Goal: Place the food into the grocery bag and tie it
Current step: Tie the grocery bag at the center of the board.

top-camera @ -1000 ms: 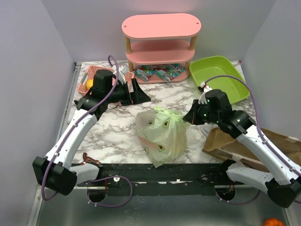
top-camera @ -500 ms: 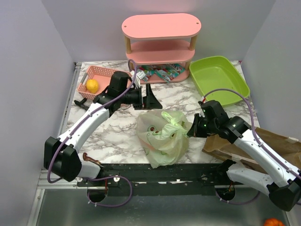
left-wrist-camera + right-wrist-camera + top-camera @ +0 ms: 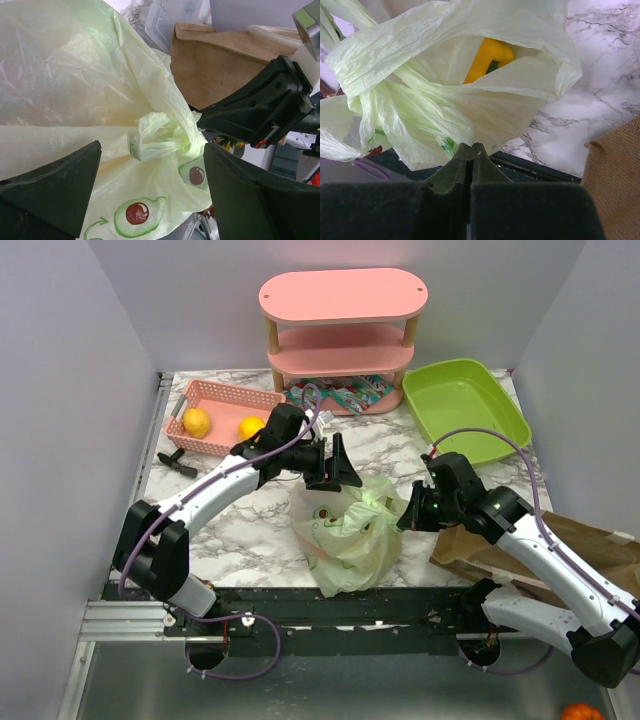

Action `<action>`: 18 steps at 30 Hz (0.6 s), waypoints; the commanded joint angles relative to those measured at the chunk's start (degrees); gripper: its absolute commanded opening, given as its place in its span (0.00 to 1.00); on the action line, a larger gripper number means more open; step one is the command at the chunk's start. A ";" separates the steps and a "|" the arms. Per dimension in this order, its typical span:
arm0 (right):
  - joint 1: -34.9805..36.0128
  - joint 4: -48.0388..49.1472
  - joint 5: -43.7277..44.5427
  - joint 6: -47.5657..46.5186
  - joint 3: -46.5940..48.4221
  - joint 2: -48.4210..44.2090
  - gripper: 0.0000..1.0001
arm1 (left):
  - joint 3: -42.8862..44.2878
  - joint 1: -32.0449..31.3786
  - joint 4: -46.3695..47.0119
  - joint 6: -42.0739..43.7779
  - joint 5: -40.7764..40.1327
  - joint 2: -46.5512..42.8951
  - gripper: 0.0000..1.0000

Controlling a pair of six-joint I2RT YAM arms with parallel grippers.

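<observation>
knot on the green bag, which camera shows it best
Left wrist: the knot sits centred and close, framed by the open left gripper, and its twist is plain to see. Top external shows it only as a small bunch atop the grocery bag. Right wrist shows loose folds of plastic, with no knot clearly made out.

Front-left tabletop (image 3: pixel 232 532) free; grocery bag (image 3: pixel 345 535) blocks centre.

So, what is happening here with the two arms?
The two arms are tying the bag, which sits on the table with food inside. Its top is already twisted into a knot. The left fingers stand open on either side of the knot. The right fingers are shut at the bag's right side, apparently pinching the plastic.
</observation>
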 commanded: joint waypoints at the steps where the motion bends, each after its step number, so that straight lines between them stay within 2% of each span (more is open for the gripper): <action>1: -0.01 0.89 -0.10 0.28 0.00 -0.74 0.01 | 1.48 -1.26 3.19 -1.92 0.02 1.71 0.75; 5: -0.02 1.13 0.08 0.29 -0.10 -0.84 0.01 | 0.85 -1.35 6.38 -4.54 1.67 2.71 0.49; 9: 0.03 0.91 0.44 0.15 -0.19 -0.98 0.01 | 1.23 -1.45 6.03 -5.58 2.56 3.58 0.42; 11: 0.00 0.90 0.79 0.21 -0.30 -1.15 0.01 | 1.28 -1.43 6.24 -5.71 2.73 3.30 0.32; 14: 0.04 1.05 0.87 0.14 -0.32 -1.24 0.01 | 1.81 -1.40 6.35 -6.23 2.80 2.84 0.00; 18: 0.04 0.82 1.78 -0.35 1.70 -0.62 0.01 | 3.59 -1.36 2.89 -5.11 -0.84 -0.48 0.00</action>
